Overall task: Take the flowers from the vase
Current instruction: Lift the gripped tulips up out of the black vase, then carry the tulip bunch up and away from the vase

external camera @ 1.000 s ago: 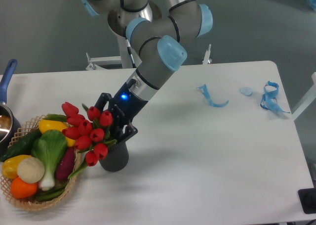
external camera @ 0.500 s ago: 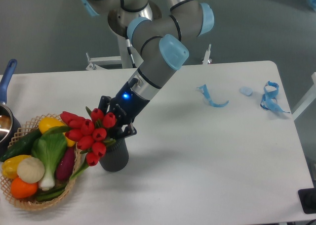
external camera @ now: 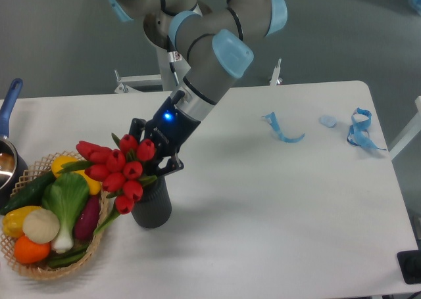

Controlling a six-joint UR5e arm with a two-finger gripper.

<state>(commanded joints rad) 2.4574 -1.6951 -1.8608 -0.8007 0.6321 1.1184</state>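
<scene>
The gripper (external camera: 152,160) is clamping the flowers (external camera: 117,172) just above the vase (external camera: 152,205) – gripping low so the buds are fanning out leftward over the basket (external camera: 59,267) – while the stems are apparently remaining inside the vase.

Over by the left end of the white counter (external camera: 276,200), the arm reaches down at a slant and its black claw (external camera: 156,156) is clamped around the flowers (external camera: 117,171), just above the mouth of the dark vase (external camera: 152,206). The red buds fan out leftward over the wicker basket (external camera: 49,221) of vegetables at the front left corner. Blue ribbon scraps (external camera: 358,129) lie near the far right edge, well apart.
</scene>
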